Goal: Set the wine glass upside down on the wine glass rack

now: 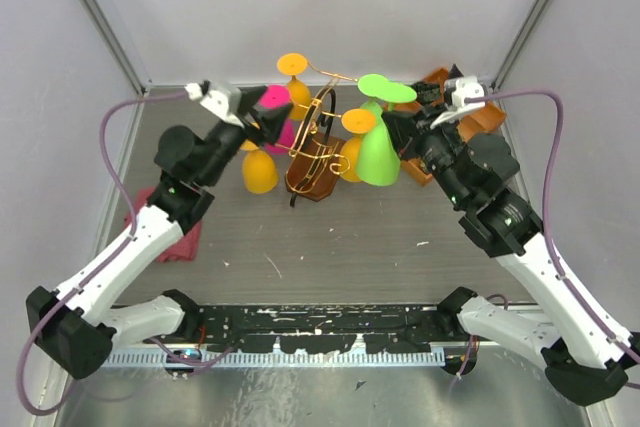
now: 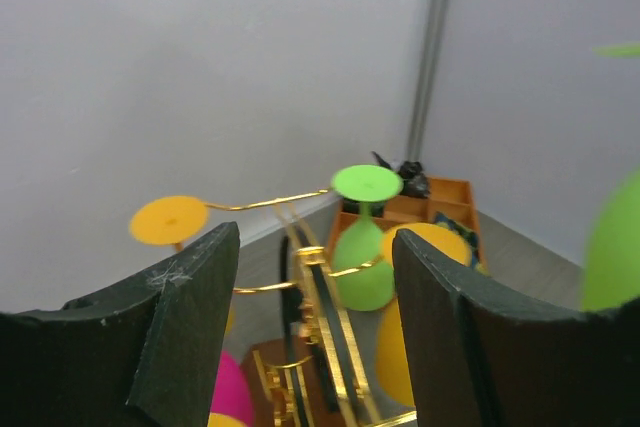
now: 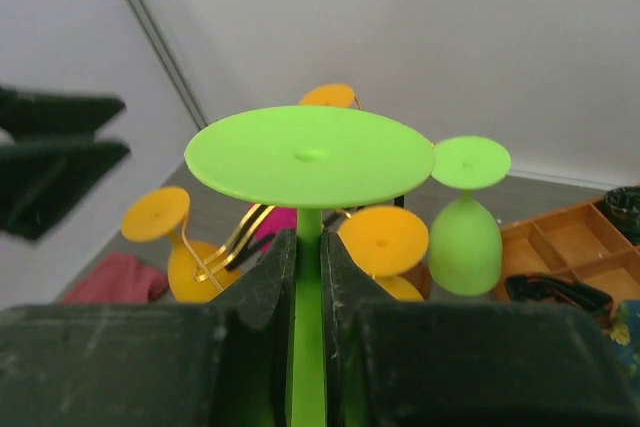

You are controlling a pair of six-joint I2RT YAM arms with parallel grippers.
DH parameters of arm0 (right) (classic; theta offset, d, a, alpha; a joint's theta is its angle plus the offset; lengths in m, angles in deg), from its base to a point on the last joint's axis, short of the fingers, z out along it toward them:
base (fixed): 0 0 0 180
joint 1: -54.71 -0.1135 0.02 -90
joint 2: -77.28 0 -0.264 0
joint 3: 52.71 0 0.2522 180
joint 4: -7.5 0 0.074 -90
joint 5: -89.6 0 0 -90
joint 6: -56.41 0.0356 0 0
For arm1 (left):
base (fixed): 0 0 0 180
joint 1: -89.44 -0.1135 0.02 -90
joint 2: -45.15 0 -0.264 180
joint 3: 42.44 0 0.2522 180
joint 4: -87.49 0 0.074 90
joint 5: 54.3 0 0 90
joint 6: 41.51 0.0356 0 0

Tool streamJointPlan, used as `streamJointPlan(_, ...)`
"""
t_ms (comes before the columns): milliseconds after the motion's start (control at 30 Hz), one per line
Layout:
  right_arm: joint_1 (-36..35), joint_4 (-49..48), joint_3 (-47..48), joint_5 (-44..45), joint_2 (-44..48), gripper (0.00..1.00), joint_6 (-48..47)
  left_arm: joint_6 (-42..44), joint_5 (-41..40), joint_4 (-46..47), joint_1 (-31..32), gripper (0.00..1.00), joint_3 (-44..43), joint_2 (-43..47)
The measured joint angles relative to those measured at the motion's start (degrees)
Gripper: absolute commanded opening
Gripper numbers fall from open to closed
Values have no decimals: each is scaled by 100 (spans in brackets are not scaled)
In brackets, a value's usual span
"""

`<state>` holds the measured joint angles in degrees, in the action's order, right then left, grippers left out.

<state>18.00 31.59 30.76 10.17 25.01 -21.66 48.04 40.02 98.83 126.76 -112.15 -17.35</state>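
My right gripper is shut on the stem of a green wine glass, held upside down with its round foot on top. From above, that glass's bowl hangs just right of the wine glass rack, a gold wire stand on a brown base. On the rack hang a second green glass, orange glasses and a pink one. My left gripper stands open beside the pink glass, nothing between its fingers; the rack shows through the gap.
An orange compartment tray with dark items sits at the back right, behind the right arm. A red cloth lies on the table at the left. Grey walls and corner posts close off the back and sides.
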Motion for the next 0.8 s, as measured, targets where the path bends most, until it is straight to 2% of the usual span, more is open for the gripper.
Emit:
streamJointPlan(100, 0, 120, -433, -118, 396, 1, -249, -636, 404, -374, -933, 72, -376, -195)
streamJointPlan(167, 0, 162, -730, -240, 634, 1, -413, -894, 570, -664, -1340, 73, -614, -306)
streamJointPlan(333, -2, 22, -1279, -695, 778, 1, -730, -1248, 1019, -1139, -1934, 74, -1025, -520)
streamJointPlan(500, -144, -496, -2334, -1150, 940, 1, -911, -1484, 1169, -1279, -2323, 74, -977, -610)
streamJointPlan(633, -317, -782, -3274, -1314, 1484, 1, -925, -1537, 1165, -1270, -2404, 73, -848, -608)
streamJointPlan(800, -407, -1333, -3779, -1403, 2135, 1, -925, -1576, 1154, -1228, -2409, 74, -664, -608)
